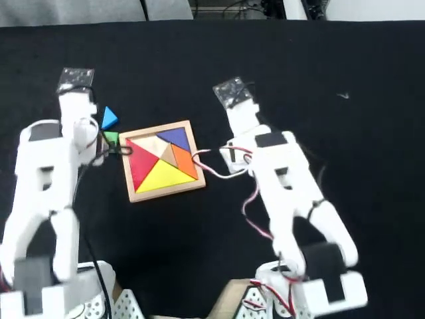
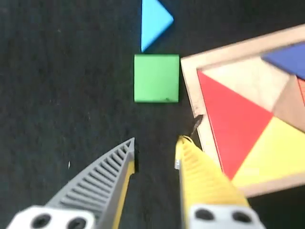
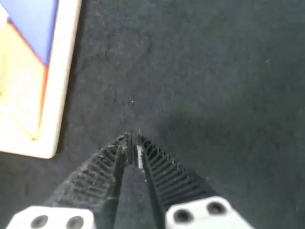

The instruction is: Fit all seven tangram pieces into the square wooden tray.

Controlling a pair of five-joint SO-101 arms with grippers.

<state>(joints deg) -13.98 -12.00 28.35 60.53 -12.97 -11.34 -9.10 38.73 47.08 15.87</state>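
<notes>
While the right gripper (image 3: 133, 139) sat closed by the tray (image 3: 61, 90), the left gripper (image 2: 155, 145), jaws apart, faced the green square (image 2: 157, 78).

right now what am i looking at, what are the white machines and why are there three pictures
The white machines are small robots: a left arm and a right arm, side by side at a black table. One picture looks down from a fixed camera above; the other two come from a camera on each arm's wrist, looking along its gripper. On the table lies a square wooden tray with five coloured pieces in it. Close beside its corner lie a green square and a light blue triangle. The left gripper is open and empty, just short of the green square. The right gripper is shut and empty, over the table beside the tray.
</notes>
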